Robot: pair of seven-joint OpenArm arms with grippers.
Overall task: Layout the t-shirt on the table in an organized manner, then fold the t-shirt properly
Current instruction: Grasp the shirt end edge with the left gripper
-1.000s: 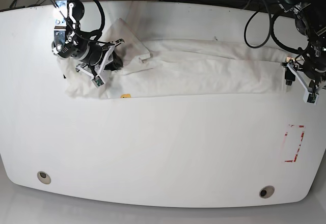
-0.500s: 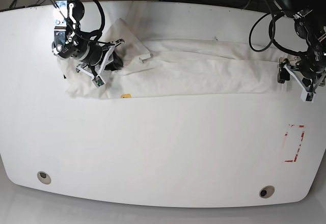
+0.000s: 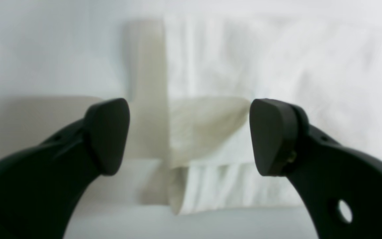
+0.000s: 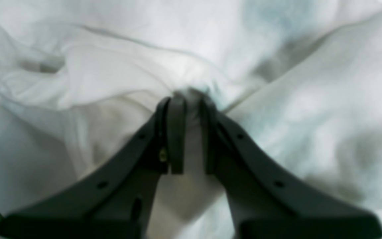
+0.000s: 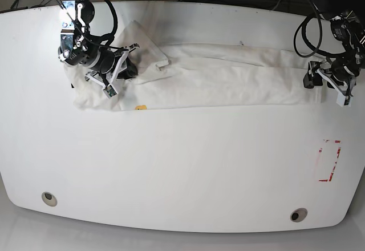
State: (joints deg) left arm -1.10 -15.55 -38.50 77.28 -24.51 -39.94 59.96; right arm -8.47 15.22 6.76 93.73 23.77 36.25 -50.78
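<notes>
The white t-shirt [image 5: 228, 77] lies as a long, rumpled band across the back of the table [image 5: 182, 165], with a small yellow emblem [image 5: 140, 107] at its near edge. My right gripper [image 5: 130, 68] is at the shirt's left end. In the right wrist view this gripper [image 4: 191, 103] is shut on a bunched fold of the t-shirt [image 4: 104, 69]. My left gripper [image 5: 325, 90] hovers at the shirt's right end. In the left wrist view it [image 3: 189, 136] stands wide open, and the folded edge of the t-shirt [image 3: 277, 66] lies below, untouched.
A red tape rectangle [image 5: 329, 160] marks the table near the right edge. Two round grommet holes [image 5: 49, 198] [image 5: 297, 215] sit by the front edge. Cables hang behind the table's back edge.
My left gripper has opened wider and moved back and to the left, to the shirt's right end. The right arm and its hold on the shirt have not changed.
</notes>
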